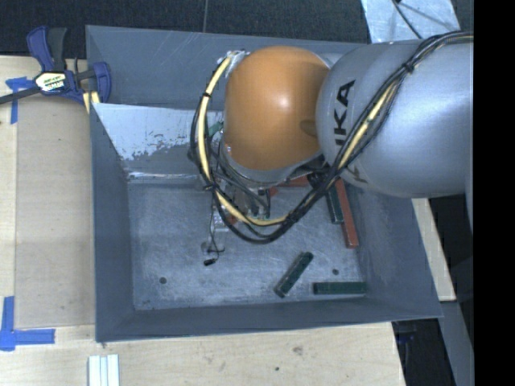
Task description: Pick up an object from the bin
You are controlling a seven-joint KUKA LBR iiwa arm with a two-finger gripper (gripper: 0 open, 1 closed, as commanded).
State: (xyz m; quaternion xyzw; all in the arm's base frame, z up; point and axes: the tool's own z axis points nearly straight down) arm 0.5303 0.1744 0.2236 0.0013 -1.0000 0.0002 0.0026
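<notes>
Light falls from above: soft glare on my orange cover (269, 103), shadow on the bin (161, 244) floor under it, the wall left of it gleaming pale.

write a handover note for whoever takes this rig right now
Hand: low under the orange cover, over the left-middle floor of the bin. Whether it is open or shut cannot be told, and nothing is seen in it.
Things: a dark green bar lies tilted near the front, right of centre. A second green bar lies flat by the front right corner. A reddish-brown stick lies along the right side, partly under the arm.
Done: no pick is visible.
Left: grasp one thing and lift it out.
</notes>
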